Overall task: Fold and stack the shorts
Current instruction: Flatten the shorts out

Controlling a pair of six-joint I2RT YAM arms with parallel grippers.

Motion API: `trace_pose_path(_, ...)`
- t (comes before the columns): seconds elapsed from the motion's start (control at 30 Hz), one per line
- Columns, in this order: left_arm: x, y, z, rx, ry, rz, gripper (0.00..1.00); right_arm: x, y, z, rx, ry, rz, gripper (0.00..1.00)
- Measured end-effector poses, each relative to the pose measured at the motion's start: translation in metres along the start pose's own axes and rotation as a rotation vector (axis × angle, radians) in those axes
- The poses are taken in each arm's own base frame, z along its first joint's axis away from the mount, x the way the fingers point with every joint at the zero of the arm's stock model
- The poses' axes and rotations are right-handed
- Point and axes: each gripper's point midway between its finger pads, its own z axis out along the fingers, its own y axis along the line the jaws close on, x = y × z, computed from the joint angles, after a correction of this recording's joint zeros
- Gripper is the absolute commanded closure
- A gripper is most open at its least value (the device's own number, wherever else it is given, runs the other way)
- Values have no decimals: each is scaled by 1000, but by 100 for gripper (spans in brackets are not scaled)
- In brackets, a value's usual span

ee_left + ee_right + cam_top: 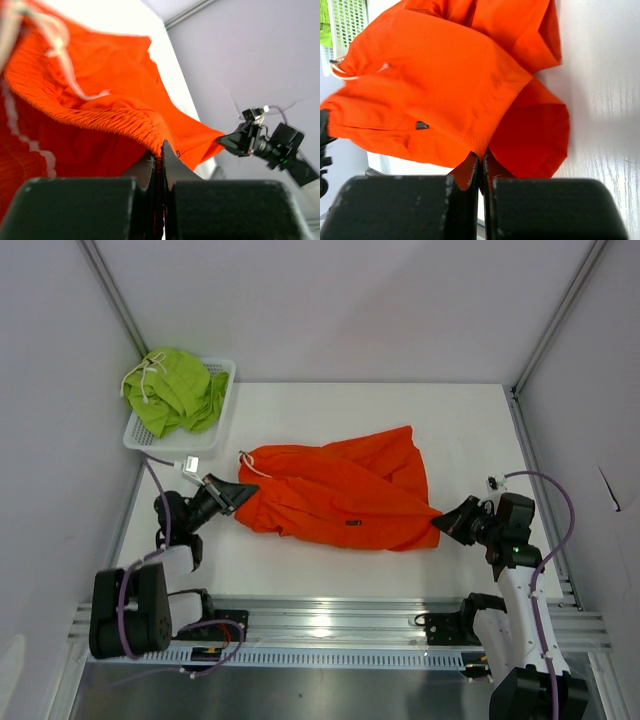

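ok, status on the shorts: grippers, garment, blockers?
Both shut: left gripper on orange shorts at the waistband, right gripper on a leg hem. Not yet folded; green shorts in basket. Nothing blocking.

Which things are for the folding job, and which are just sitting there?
For the job:
orange shorts, pinched by the left gripper and the right gripper
green shorts, heaped in the white basket

Just sitting there:
white basket
table

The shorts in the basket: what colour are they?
The shorts are lime green, best seen in the top external view.
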Motion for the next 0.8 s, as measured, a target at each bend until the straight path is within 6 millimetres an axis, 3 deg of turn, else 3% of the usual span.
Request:
trace_pose_path(0.17, -18, -43, -12, 77, -104, 204, 100, -2, 2, -1, -3, -5, -4, 100)
trace_pose_path(0.27, -24, -64, -20, 119, -157, 273, 100, -15, 10, -5, -19, -38, -18, 100)
trace_pose_path(0.47, -46, -116, -38, 183, -288, 388, 100, -74, 50, -35, -86, -224, -87, 100)
trace_pose_path(0.67, -79, -184, -49, 255, -362, 461, 100, -112, 89, -68, -163, -368, -132, 100)
trace_pose_path(0.8, -91, -213, -52, 284, -369, 461, 100, -140, 118, -94, -201, -449, -169, 100)
